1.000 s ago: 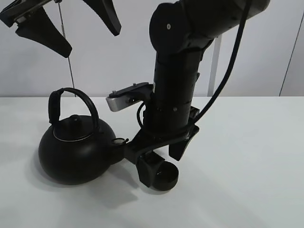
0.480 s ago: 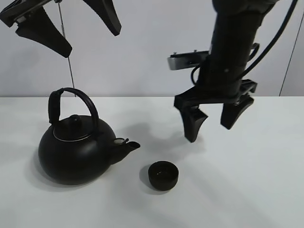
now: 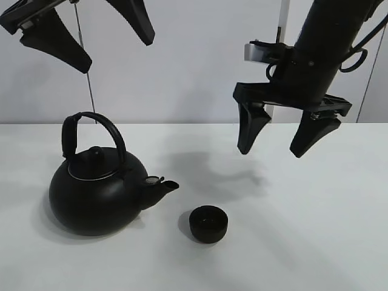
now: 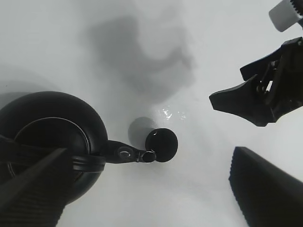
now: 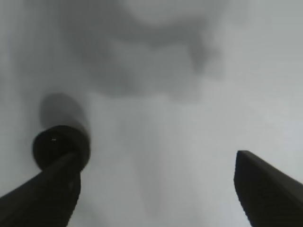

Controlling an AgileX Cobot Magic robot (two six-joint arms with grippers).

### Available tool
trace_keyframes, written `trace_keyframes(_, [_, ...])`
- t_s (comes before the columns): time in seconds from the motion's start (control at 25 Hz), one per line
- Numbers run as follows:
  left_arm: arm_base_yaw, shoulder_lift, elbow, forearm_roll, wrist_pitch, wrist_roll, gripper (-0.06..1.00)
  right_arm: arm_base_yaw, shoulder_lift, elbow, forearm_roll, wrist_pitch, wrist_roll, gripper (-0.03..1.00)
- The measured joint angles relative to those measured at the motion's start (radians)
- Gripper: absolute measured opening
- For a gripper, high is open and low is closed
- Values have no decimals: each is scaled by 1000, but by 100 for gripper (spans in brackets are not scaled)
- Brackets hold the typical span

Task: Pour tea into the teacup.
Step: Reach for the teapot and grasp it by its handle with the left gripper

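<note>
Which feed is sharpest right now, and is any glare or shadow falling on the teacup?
Exterior high: sharp and evenly lit; the teacup sits outside the soft grey shadow on the table. Left wrist: fairly sharp, small glare specks on the table beside the cup. Right wrist: softest, the cup's rim blurred, broad grey shadows across the table.

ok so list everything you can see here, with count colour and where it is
kettle: one, black, on the table, left side of the high view, spout toward the teacup
teacup: one, black, upright on the table just right of the spout
table: one, white, under both
wall: one, pale grey, behind the table
left gripper: one, black, high above the kettle, jaws open, holding nothing
right gripper: one, black, raised above the table right of the teacup, jaws open, holding nothing
</note>
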Motion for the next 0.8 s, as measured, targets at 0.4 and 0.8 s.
trace_keyframes(0.4, [0, 0, 0, 0, -1, 0, 64, 0, -39, -104, 43, 66, 51, 61])
trace_keyframes(0.8, [0, 0, 0, 0, -1, 0, 64, -1, -41, -132, 34, 84, 162, 61])
